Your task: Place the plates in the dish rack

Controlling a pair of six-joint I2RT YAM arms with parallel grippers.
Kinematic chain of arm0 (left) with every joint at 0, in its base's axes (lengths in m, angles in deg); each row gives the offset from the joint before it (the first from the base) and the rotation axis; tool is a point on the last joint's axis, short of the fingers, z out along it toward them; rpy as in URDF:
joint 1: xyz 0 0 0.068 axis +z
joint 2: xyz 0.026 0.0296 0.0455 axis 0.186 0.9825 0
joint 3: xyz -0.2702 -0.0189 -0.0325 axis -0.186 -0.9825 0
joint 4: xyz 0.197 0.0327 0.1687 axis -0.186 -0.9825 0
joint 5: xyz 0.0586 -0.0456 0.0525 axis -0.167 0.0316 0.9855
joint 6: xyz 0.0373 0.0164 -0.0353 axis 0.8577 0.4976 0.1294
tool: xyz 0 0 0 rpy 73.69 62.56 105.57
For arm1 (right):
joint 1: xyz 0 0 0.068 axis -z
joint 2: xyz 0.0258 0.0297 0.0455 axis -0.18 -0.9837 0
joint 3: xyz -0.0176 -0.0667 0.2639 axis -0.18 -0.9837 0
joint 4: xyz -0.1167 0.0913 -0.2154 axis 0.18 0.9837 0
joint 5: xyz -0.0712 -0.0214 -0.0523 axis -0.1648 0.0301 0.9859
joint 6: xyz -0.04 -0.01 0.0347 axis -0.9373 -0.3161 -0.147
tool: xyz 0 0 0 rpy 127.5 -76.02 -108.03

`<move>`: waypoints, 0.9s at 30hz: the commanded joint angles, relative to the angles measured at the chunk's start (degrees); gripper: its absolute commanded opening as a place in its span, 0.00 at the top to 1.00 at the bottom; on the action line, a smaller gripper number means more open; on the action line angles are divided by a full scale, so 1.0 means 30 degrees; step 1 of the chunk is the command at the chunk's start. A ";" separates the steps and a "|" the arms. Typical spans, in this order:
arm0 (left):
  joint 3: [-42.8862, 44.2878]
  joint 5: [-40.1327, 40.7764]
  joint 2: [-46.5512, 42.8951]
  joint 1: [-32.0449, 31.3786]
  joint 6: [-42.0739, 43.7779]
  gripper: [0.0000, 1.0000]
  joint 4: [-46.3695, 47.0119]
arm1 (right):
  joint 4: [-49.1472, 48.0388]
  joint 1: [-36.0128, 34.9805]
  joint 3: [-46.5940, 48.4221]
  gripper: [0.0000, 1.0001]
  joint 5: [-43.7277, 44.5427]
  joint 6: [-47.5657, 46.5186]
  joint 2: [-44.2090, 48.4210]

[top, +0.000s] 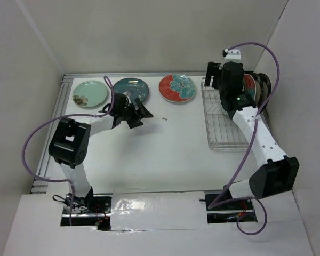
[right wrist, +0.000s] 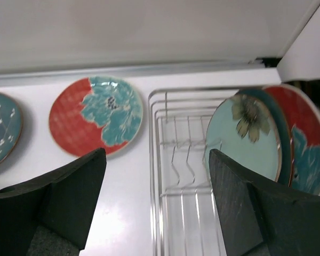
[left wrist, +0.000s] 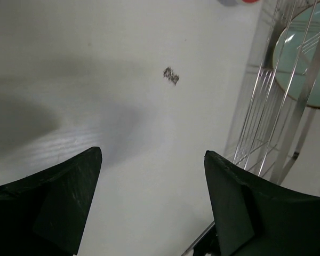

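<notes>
The right end effector (right wrist: 157,160) is wide open and holds nothing. It hangs above the dish rack (top: 224,133), where some plates (right wrist: 245,141) stand at the far end. The left end effector (top: 136,114) is wide open too. Three more lie flat on the surface (top: 170,154). The red plate (right wrist: 93,114) looks like the next one to pick up, by its rim.
</notes>
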 commanded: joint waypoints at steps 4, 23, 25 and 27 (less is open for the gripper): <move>0.1502 -0.0052 0.2948 -0.0494 -0.4189 0.10 0.5533 | 0.1452 -0.0637 -0.2022 0.15 -0.0793 0.2639 0.2611; 1.1343 0.7770 1.2381 -0.3074 -0.9519 0.18 0.5626 | 0.0956 -0.1809 -0.4866 0.15 -0.1877 0.4019 0.4344; 1.3035 0.8559 1.3175 -0.3279 -0.9932 0.20 0.4721 | 0.0954 -0.1811 -0.4866 0.15 -0.1877 0.4019 0.4344; 1.4417 0.8825 1.4402 -0.3485 -1.0284 0.21 0.3753 | 0.0954 -0.1811 -0.4866 0.15 -0.1877 0.4019 0.4344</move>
